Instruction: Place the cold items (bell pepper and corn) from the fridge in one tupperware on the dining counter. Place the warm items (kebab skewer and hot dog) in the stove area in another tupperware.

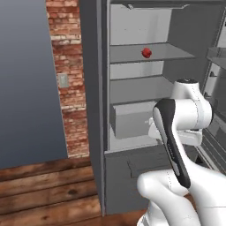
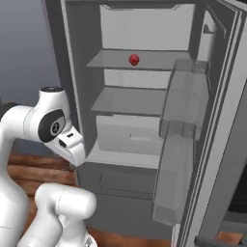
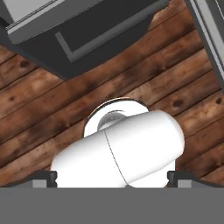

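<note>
The fridge (image 1: 132,110) stands open in front of the base, its door (image 2: 212,135) swung wide to the right in the right base view. The bell pepper (image 1: 146,53) sits on an upper shelf (image 1: 150,55), a small red ball toward the middle of it, also clear in the right base view (image 2: 134,60). No corn can be made out on the shelves that show; it may be hidden or too small to tell.

The arm (image 1: 181,132) is folded in close to the base, well below that shelf. The end effector (image 3: 112,177) points down at the wooden floor (image 3: 166,74), with the dark lower front of the fridge across the top of the hand view. Its two tips sit at the far left and right of the bottom edge there, so the jaws stand fully apart, and nothing is between them.

The relation that matters: the pepper lies up and forward from the end effector, well apart from it and deep in the fridge. By my reading, the reach has not begun. The next move likely calls for raising the hand and turning it to face into the fridge, then going in level over the shelf. The pepper is round, so no axis dictates the grip. The shelf edge and the door bins on the right look like the things to clear.
</note>
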Motion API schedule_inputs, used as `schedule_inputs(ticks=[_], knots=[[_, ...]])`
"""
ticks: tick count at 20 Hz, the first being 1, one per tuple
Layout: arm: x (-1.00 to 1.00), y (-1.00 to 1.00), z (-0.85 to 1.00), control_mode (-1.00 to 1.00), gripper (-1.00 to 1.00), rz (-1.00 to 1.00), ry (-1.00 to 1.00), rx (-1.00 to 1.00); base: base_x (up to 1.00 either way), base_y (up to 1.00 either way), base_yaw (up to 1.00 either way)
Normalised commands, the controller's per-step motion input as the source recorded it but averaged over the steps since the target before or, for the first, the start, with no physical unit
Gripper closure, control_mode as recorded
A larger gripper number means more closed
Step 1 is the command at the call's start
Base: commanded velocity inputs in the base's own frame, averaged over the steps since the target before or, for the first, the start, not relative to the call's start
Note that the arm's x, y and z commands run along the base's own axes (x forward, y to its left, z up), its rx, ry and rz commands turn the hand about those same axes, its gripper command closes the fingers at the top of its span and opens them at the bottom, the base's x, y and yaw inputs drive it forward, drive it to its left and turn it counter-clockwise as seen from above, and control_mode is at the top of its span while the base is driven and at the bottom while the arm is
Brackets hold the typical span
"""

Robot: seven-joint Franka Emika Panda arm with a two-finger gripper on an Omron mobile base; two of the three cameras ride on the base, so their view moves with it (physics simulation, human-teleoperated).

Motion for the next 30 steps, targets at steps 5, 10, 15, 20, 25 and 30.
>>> schedule_inputs(ticks=[5, 10, 15, 20, 25, 30], knots=[[0.0, 0.0, 0.0, 1.0, -1.0, 0.0, 0.0, 0.0, 0.66, -0.24, -0.05], [0.0, 0.0, 0.0, 1.0, -1.0, 0.0, 0.0, 0.0, 0.63, -0.3, 0.0], [0.0, 0.0, 0.0, 1.0, -1.0, 0.0, 0.0, 0.0, 0.43, -0.4, 0.0], [0.27, -0.07, 0.22, -1.0, -1.0, 0.05, -0.34, 0.03, 0.07, -0.06, 0.0], [0.17, 0.0, 0.6, -1.0, -1.0, 0.25, -0.99, -0.01, 0.0, 0.0, 0.0], [0.08, 0.0, 0.52, -1.0, -1.0, 0.13, -0.94, -0.02, 0.0, 0.0, 0.0]])
